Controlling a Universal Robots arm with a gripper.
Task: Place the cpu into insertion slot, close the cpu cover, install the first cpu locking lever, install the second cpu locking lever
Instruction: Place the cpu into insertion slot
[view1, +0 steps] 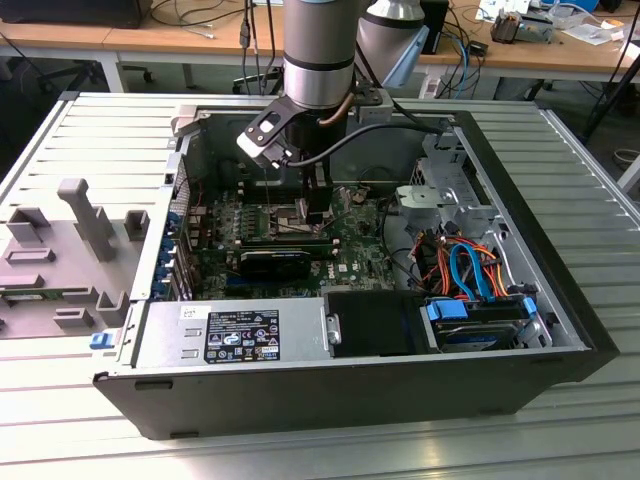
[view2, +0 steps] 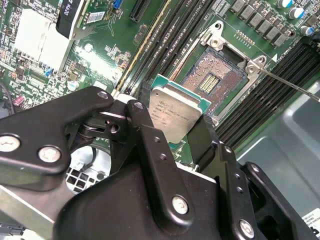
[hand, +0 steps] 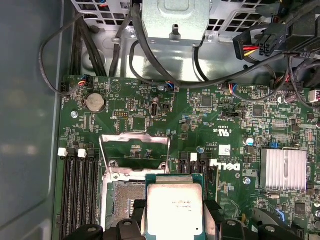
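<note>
I see my tool (view1: 317, 208) clamped on the cpu (hand: 175, 210), held near the uncovered insertion slot (view2: 212, 82); cpu cover (hand: 134, 152) stands raised.

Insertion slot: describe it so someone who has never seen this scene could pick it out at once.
Inside the open computer case lies a green motherboard. Near its middle, beside the cpu held in the tool, sits the insertion slot. Unlike the long, narrow black memory slots flanking it, it is square, with a dark centre and a silver metal rim.
</note>
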